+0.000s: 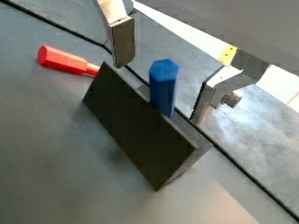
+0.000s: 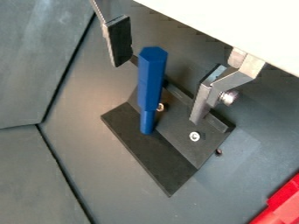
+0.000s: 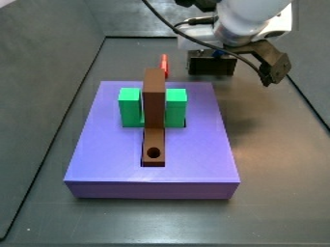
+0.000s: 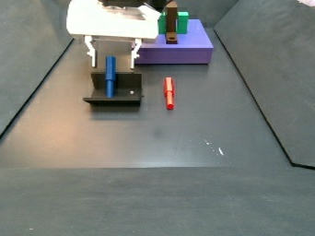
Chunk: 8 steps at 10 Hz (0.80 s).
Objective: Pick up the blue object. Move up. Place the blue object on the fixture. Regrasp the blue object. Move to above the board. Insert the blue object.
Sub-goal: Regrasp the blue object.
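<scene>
- The gripper (image 4: 110,57) hangs low over the fixture (image 4: 113,95), near the left wall of the dark floor (image 4: 172,147) in a side view.
- Its jaws are spread wide, one silver finger (image 2: 118,39) on each side of the blue peg (image 2: 149,90), and neither pad touches it; there is clear space on both sides in both wrist views.
- The blue peg stands upright on the fixture, leaning against its upright back plate, with its lower end on the base plate (image 2: 176,157) near two small screws.
- In a wrist view the peg's faceted top (image 1: 163,66) rises above the edge of the dark bracket plate (image 1: 142,127), and the other finger (image 1: 218,92) stands just beyond it.
- The red peg (image 4: 169,92) lies flat on the floor, just beside the fixture and apart from it; in a wrist view it shows behind the bracket (image 1: 66,59).
- The lavender board (image 3: 157,135) sits well apart from the fixture, further along the floor.
- On the board two green blocks stand with a long brown bar (image 3: 154,121) between them, and the round hole (image 3: 154,153) is at the bar's near end in that side view.
- From that side the blue peg is mostly hidden, and only a small patch of it shows above the dark block of the fixture (image 3: 210,66) behind the board.
</scene>
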{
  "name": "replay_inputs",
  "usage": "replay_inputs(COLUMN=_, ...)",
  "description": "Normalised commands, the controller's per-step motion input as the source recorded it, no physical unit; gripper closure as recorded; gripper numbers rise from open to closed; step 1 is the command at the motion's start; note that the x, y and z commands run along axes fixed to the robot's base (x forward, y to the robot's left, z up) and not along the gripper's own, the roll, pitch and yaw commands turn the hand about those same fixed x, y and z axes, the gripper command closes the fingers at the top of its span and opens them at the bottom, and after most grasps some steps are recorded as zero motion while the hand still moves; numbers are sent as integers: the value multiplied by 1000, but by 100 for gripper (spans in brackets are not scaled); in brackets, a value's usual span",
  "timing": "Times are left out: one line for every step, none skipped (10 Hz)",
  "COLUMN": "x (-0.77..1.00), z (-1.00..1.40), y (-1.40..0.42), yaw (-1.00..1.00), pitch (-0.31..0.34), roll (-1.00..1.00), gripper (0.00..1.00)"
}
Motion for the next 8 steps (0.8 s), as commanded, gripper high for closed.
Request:
replay_inputs(x=0, z=-243, y=0, yaw=3, pitch=0, roll=0, gripper=0)
replay_inputs(x=0, z=-6, y=0, yaw=17, pitch=0, roll=0, gripper=0)
replay_inputs(x=0, z=0, y=3, yaw=0, pitch=6, roll=0, gripper=0)
replay_inputs(x=0, z=34, y=0, yaw=0, pitch=14, roll=0, gripper=0)
replay_inputs(x=0, z=37, y=0, yaw=-11, pitch=0, roll=0, gripper=0)
replay_inputs(x=0, z=20, y=0, yaw=0, pitch=11, roll=14, gripper=0)
replay_inputs(x=0, z=83, y=63, yaw=0, pitch=23, roll=0, gripper=0)
replay_inputs(x=0, z=80, y=6, yaw=0, pitch=0, roll=0, gripper=0)
